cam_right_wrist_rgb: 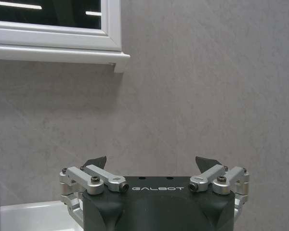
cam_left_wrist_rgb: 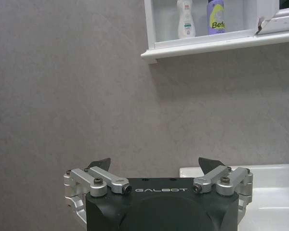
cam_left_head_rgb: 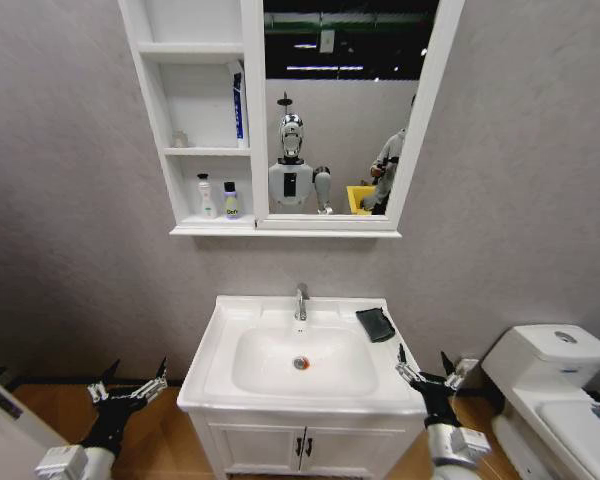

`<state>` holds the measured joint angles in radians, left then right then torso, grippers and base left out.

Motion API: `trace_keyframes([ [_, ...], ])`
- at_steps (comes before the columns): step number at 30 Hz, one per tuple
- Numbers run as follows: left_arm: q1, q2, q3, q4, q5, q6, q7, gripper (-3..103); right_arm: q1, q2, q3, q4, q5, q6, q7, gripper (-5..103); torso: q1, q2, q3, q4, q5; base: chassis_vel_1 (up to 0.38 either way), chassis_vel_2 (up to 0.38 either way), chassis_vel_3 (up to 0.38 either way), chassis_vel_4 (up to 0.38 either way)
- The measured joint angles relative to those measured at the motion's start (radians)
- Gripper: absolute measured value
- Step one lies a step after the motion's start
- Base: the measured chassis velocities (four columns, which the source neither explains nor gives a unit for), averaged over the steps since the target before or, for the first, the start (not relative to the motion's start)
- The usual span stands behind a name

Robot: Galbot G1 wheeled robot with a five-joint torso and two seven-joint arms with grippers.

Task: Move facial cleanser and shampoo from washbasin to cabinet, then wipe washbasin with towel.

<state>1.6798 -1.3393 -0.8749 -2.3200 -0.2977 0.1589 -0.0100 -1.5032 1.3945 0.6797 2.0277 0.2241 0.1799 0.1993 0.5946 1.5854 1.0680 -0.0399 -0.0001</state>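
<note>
Presently, from left to right: left gripper [cam_left_head_rgb: 128,384], low beside the left edge of the washbasin [cam_left_head_rgb: 220,345] and clear of it, jaws spread apart and holding nothing; the left wrist view shows the same gripper [cam_left_wrist_rgb: 154,166] facing the grey wall, with the basin's white corner just beyond it. Cabinet [cam_left_head_rgb: 154,120], mounted on the wall above the basin, a narrow column of shelf niches on its left side and a tall mirror panel [cam_left_head_rgb: 340,100] on its right. Middle niche: a blue and white tube [cam_left_head_rgb: 238,105] standing against the right wall, and a small pale item [cam_left_head_rgb: 180,139] at the left, too small to identify. Bottom niche: a white bottle [cam_left_head_rgb: 208,196] and, just beside it on the right, a purple-bodied bottle with a dark cap [cam_left_head_rgb: 231,201]; both also visible in the left wrist view, white bottle [cam_left_wrist_rgb: 185,19] and purple bottle [cam_left_wrist_rgb: 215,17], upright. Washbasin: oval bowl, chrome tap [cam_left_head_rgb: 301,301] at the middle of the back edge, red-ringed drain [cam_left_head_rgb: 301,363] in the bowl. Towel [cam_left_head_rgb: 376,324], dark, folded, lying on the rim at the back right corner. Right gripper [cam_left_head_rgb: 425,366], just off the front right corner of the basin, jaws spread apart and empty; in the right wrist view the gripper [cam_right_wrist_rgb: 153,164] faces the wall below the cabinet's lower edge. White toilet [cam_left_head_rgb: 555,385], far right.
</note>
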Motion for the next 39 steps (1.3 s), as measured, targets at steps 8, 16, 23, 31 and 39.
trace_keyframes([
  [8, 0.000, 0.000, 0.000, 0.000, 0.000, 0.000, 0.000, 100, 0.014, -0.002, -0.022, 0.029, 0.019, -0.077, 0.060, 100, 0.001, 0.000, 0.000, 0.0001, 0.0000, -0.158, 0.164, 0.175, -0.122],
  [16, 0.000, 0.000, 0.000, 0.000, 0.000, 0.000, 0.000, 100, 0.125, -0.040, -0.017, -0.035, 0.058, -0.255, 0.061, 100, -0.001, 0.000, 0.000, 0.0006, 0.0000, 0.025, -0.011, -0.033, 0.001],
  [23, 0.000, 0.000, 0.000, 0.000, 0.000, 0.000, 0.000, 100, 0.204, -0.067, 0.013, -0.140, 0.066, -0.309, 0.034, 100, 0.000, 0.000, 0.000, -0.0004, 0.0002, 0.010, -0.002, -0.002, 0.007],
  [31, 0.000, 0.000, 0.000, 0.000, 0.000, 0.000, 0.000, 100, 0.312, -0.098, -0.023, -0.251, 0.056, -0.324, 0.001, 100, 0.000, 0.000, 0.000, 0.0000, 0.0002, 0.000, 0.000, 0.000, 0.000],
  [39, 0.000, 0.000, 0.000, 0.000, 0.000, 0.000, 0.000, 100, 0.406, -0.126, -0.059, -0.349, 0.073, -0.361, -0.006, 100, 0.000, 0.000, 0.000, 0.0000, 0.0001, 0.000, 0.000, 0.000, 0.000],
])
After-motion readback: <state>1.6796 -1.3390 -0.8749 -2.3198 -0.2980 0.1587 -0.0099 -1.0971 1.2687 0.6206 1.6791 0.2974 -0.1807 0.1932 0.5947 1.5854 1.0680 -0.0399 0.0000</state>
